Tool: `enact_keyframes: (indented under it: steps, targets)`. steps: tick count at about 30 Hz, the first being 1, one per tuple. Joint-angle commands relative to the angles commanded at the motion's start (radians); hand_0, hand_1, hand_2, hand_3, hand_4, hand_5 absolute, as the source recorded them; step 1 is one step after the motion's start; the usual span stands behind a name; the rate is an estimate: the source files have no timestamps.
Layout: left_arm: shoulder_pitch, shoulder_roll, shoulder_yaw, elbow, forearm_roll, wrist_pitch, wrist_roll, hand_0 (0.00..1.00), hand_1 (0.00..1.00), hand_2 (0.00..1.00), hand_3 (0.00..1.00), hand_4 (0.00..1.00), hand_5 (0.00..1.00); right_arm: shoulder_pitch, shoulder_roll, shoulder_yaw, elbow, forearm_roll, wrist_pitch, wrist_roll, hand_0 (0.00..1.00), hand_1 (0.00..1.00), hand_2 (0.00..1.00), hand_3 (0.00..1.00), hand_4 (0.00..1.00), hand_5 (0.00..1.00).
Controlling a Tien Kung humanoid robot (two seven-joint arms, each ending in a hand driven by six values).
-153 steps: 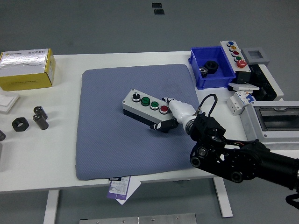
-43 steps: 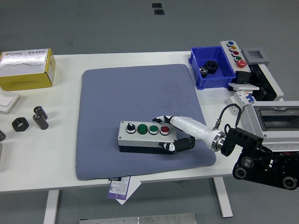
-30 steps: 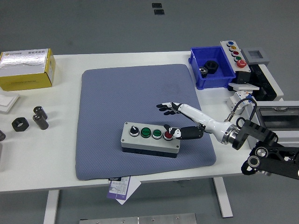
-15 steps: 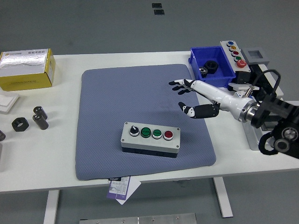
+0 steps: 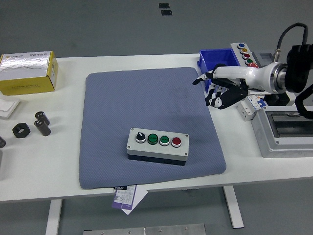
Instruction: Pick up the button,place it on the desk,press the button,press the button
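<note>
The grey button box [image 5: 157, 146] lies flat on the blue-grey mat [image 5: 146, 98], near the mat's front edge. Along its top run a black knob, two green buttons and one red button [image 5: 176, 142]. My right hand [image 5: 215, 88] hovers at the mat's right edge, well up and to the right of the box, in front of the blue bin. Its white-and-black fingers are partly curled and hold nothing. My left arm is out of sight.
A blue bin [image 5: 222, 71] with a black part stands at the back right, next to a second button box [image 5: 246, 54]. A grey enclosure [image 5: 286, 132] sits at the right. A yellow box [image 5: 27, 73] and black nuts [image 5: 22, 130] lie at the left.
My right hand let go of the button box, which now rests flat on the mat, and has drawn back up and to the right towards the blue bin.
</note>
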Motion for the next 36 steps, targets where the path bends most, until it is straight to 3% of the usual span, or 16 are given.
enact_keyframes:
  steps: [4,5,9,17,36]
  targets:
    - [0.000,0.000,0.003,0.001,-0.003,0.000,0.000,0.690,0.632,0.554,0.602,0.675,0.214,0.003,0.020,-0.018,0.000,0.027,0.100,0.000,0.063,0.259,0.345,0.998,0.374,0.181]
    - [-0.001,0.000,-0.001,0.000,0.001,0.000,0.000,0.690,0.631,0.555,0.603,0.675,0.214,0.005,0.028,-0.026,0.000,0.032,0.126,0.000,0.035,0.234,0.317,0.998,0.309,0.167]
    - [-0.004,-0.001,-0.017,-0.002,0.019,0.000,-0.001,0.690,0.631,0.555,0.603,0.675,0.214,0.007,0.062,-0.058,0.000,0.046,0.174,0.000,0.035,0.234,0.317,0.998,0.309,0.167]
    - [-0.007,-0.002,-0.018,-0.002,0.023,0.000,-0.001,0.689,0.632,0.555,0.602,0.675,0.214,0.000,0.123,-0.095,-0.005,0.047,0.174,0.006,0.027,0.231,0.304,0.998,0.266,0.131]
    - [-0.009,-0.002,-0.017,-0.002,0.024,0.000,-0.001,0.689,0.631,0.554,0.602,0.676,0.215,-0.031,0.206,-0.177,-0.153,0.008,0.140,0.014,0.021,0.224,0.298,0.998,0.240,0.112]
